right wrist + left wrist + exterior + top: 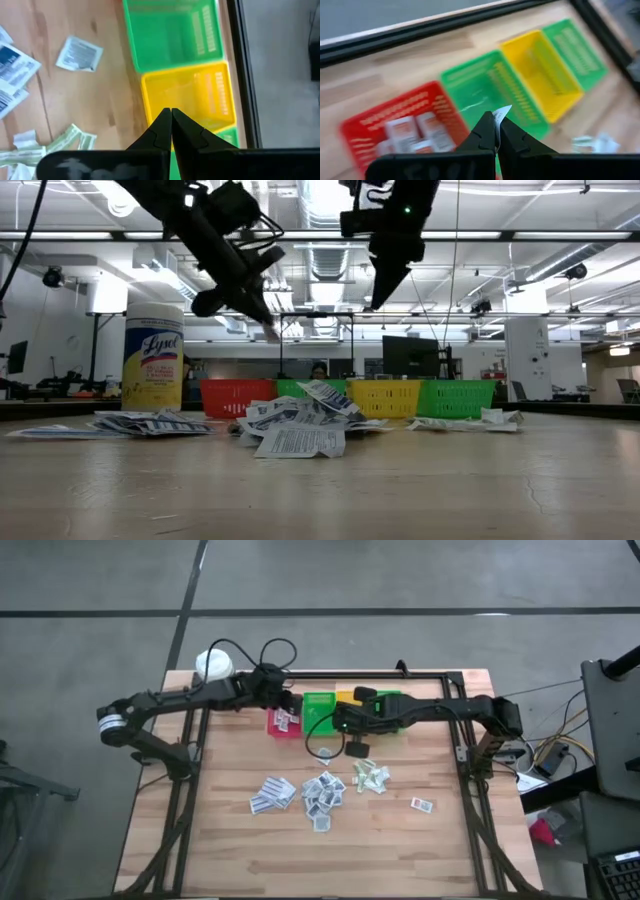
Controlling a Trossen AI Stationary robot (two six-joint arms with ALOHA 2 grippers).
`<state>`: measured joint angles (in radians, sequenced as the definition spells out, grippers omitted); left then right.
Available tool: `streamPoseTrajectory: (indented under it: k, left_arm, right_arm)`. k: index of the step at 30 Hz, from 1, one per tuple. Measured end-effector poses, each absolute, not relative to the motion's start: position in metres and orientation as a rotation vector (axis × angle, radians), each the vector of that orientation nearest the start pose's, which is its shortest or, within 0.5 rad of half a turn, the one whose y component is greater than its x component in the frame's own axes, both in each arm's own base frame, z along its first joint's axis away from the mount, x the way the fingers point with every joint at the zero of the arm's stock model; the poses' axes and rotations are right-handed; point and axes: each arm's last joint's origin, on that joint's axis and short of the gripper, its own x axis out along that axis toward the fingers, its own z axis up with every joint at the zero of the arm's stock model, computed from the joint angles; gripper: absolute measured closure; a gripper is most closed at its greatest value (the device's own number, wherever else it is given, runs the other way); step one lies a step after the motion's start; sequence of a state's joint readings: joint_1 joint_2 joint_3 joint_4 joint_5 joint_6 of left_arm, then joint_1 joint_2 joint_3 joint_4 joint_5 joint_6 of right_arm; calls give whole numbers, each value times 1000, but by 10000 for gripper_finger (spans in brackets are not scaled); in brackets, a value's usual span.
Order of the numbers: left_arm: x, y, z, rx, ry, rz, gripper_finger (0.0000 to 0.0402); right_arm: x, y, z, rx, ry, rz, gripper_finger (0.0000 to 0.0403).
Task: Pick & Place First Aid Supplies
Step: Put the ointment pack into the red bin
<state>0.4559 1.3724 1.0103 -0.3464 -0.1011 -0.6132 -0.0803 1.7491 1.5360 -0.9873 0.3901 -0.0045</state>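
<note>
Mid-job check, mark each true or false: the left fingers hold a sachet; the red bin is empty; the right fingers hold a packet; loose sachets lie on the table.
1. The left gripper has its fingers shut on a white sachet. True.
2. The red bin is empty. False: several packets lie in it.
3. The right gripper holds a packet. False: its fingers are shut on nothing, above the yellow bin.
4. Loose sachets lie on the table. True.
</note>
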Motion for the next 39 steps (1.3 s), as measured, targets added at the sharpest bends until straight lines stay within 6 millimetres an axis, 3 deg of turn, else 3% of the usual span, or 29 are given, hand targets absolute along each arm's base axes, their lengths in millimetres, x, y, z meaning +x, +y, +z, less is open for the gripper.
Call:
streamPoseTrajectory:
  k: [11,26,39]
  left_arm:
    - [247,134,251,-675,715,880,401]
    - [266,153,193,-818,935,804,401]
    - [270,155,192,-833,910,773,390]
  right_arm:
    - [334,-38,287,-163,1186,-429,394]
    - [263,-33,327,10,971,-525,394]
    - [225,-29,321,118,875,-570,394]
